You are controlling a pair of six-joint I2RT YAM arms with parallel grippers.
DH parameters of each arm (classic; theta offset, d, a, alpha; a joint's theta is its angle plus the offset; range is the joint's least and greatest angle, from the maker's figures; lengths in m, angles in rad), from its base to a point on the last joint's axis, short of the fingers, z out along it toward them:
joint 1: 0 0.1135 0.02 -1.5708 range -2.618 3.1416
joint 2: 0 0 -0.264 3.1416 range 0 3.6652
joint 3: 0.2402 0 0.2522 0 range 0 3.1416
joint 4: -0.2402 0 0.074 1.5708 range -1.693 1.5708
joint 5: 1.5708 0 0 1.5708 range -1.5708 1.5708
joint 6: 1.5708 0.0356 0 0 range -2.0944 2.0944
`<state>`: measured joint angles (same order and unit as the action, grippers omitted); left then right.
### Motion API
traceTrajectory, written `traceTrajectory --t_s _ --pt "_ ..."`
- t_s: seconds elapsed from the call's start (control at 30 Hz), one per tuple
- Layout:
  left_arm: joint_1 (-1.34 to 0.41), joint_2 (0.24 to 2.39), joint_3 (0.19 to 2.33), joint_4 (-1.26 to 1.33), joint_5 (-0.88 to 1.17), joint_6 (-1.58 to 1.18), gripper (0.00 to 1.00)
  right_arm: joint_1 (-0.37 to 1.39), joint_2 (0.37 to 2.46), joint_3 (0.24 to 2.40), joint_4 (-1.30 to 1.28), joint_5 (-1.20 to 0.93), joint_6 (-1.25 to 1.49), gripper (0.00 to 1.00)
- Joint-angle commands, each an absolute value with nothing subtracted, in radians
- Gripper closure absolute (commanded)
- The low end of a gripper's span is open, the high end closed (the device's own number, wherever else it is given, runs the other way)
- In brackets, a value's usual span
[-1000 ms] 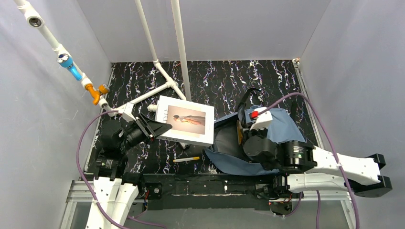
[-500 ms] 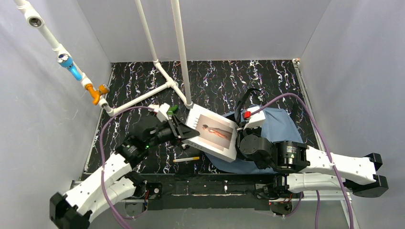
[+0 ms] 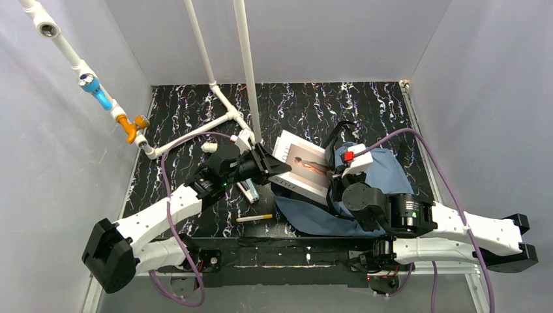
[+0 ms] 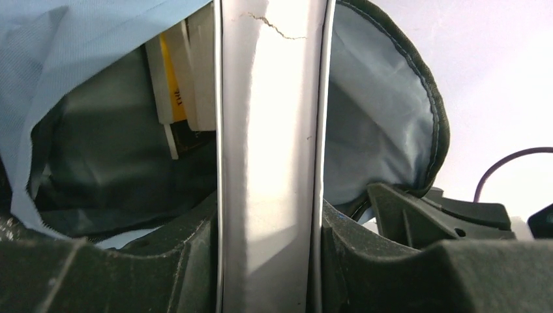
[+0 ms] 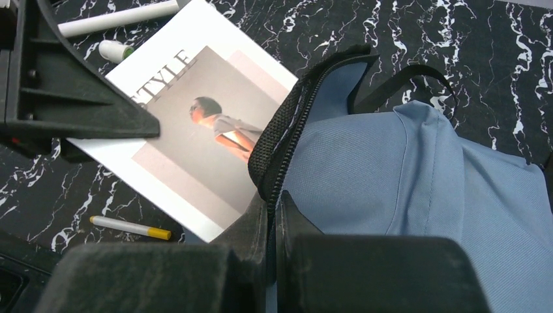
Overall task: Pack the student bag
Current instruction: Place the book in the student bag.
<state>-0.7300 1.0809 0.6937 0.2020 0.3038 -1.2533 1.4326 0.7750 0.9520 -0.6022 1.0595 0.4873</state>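
The slate-blue student bag (image 3: 385, 175) lies right of centre, its mouth facing left. My right gripper (image 5: 274, 218) is shut on the bag's zipper edge (image 5: 282, 137) and holds the opening up. My left gripper (image 3: 274, 168) is shut on a white book with a "STYLE" cover (image 3: 305, 168); the book's right part sits in the bag's mouth. In the left wrist view the book's spine (image 4: 270, 143) runs between my jaws toward the open bag (image 4: 385, 124). Other books with a yellow one (image 4: 171, 85) stand inside.
A white pen with a yellow end (image 3: 254, 218) lies on the dark marbled table (image 3: 306, 107) near the front. A small object (image 3: 248, 191) lies under my left arm. White pipes (image 3: 202, 127) cross the back left. A white cap (image 3: 209, 147) lies near them.
My left arm has carried the book rightward from the table's middle-left into the bag's mouth. My right gripper has stayed on the zipper edge, shifting slightly.
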Motion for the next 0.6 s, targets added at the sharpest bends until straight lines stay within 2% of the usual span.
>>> traceTrajectory --t_s 0.0,0.3,0.57 --pt "-0.722 1.114 0.794 0.28 0.325 -1.257 0.76 1.433 0.753 1.003 -0.483 1.046 0.464 0.99" --pt "-0.757 1.234 0.781 0.467 0.351 -1.378 0.76 1.433 0.761 0.997 -0.476 1.042 0.477 0.99" --pt "-0.897 1.315 0.766 0.592 0.172 -1.314 0.75 1.433 0.777 1.016 -0.474 1.053 0.489 0.99"
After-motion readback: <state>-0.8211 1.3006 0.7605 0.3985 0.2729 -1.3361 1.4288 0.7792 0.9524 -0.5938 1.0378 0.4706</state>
